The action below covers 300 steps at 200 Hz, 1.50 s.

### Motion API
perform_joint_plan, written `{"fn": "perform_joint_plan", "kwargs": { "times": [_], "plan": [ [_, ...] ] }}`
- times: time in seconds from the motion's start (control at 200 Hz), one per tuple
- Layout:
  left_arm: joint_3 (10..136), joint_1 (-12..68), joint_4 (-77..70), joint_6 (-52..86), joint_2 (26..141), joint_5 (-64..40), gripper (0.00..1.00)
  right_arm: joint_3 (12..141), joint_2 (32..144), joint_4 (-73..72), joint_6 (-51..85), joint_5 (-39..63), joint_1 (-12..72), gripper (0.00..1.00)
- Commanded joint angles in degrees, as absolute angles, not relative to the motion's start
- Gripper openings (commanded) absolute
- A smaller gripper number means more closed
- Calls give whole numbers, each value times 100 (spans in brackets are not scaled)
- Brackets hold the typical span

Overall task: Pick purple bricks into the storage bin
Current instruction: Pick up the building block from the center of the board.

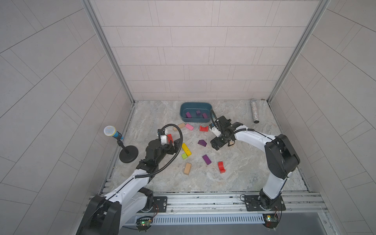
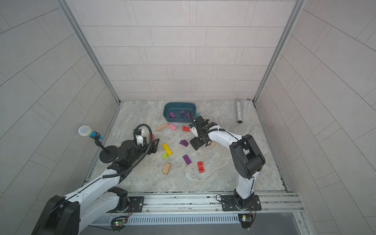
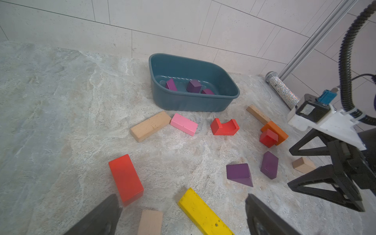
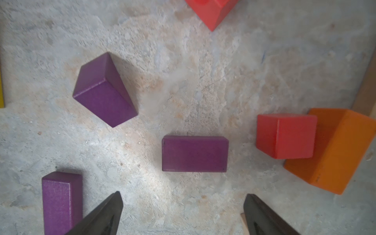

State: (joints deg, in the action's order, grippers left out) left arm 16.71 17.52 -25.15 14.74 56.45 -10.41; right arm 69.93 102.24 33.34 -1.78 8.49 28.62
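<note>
The storage bin (image 1: pixel 195 120) (image 3: pixel 183 101) stands at the back of the table and holds three purple bricks (image 1: pixel 188 115) (image 3: pixel 194 85). Three more lie on the table. A purple wedge (image 1: pixel 202 143) (image 4: pixel 103 91) and a purple bar (image 1: pixel 207 159) (image 4: pixel 61 201) show in both top views. A second purple bar (image 4: pixel 195 154) (image 3: pixel 269 164) lies just ahead of my right gripper (image 4: pixel 183 196) (image 1: pixel 215 142), which hangs open and empty above it. My left gripper (image 3: pixel 183 205) (image 1: pixel 174 143) is open and empty, low over a red block (image 3: pixel 126 179) and a yellow bar (image 3: pixel 203 213).
Loose blocks are scattered around: a pink bar (image 1: pixel 189 126), red arches (image 1: pixel 203 128) (image 1: pixel 221 167), a green cube (image 1: pixel 184 156), wooden bars (image 1: pixel 187 168), and a red cube (image 4: pixel 284 136) against an orange block (image 4: pixel 335 150). A microphone on a stand (image 1: pixel 110 131) stands at left, a glitter tube (image 1: pixel 254 110) at back right.
</note>
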Motion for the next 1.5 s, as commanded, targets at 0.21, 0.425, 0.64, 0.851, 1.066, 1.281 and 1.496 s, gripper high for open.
{"fn": "perform_joint_plan", "kwargs": {
  "times": [0.21, 0.425, 0.64, 0.851, 1.066, 1.281, 1.496],
  "plan": [
    [1793, 1744, -2615, 1509, 5582, -1085, 100, 7431, 10897, 3292, -333, 725, 2943, 97],
    [1789, 1744, -2602, 1500, 5572, -1064, 100, 7558, 11142, 3232, -326, 666, 2963, 96],
    [1782, 1741, -2610, 1487, 5594, -1072, 100, 7611, 11253, 3208, -343, 587, 2963, 95],
    [1783, 1741, -2600, 1477, 5588, -1030, 100, 7638, 11447, 3208, -283, 751, 2962, 86],
    [1784, 1744, -2597, 1471, 5598, -1034, 100, 7559, 11422, 3222, -222, 767, 2962, 73],
    [1784, 1746, -2600, 1480, 5590, -1029, 100, 7454, 11302, 3269, -193, 677, 2953, 61],
    [1781, 1742, -2602, 1491, 5581, -1048, 100, 7567, 11126, 3450, -187, 660, 2953, 49]
  ]
}}
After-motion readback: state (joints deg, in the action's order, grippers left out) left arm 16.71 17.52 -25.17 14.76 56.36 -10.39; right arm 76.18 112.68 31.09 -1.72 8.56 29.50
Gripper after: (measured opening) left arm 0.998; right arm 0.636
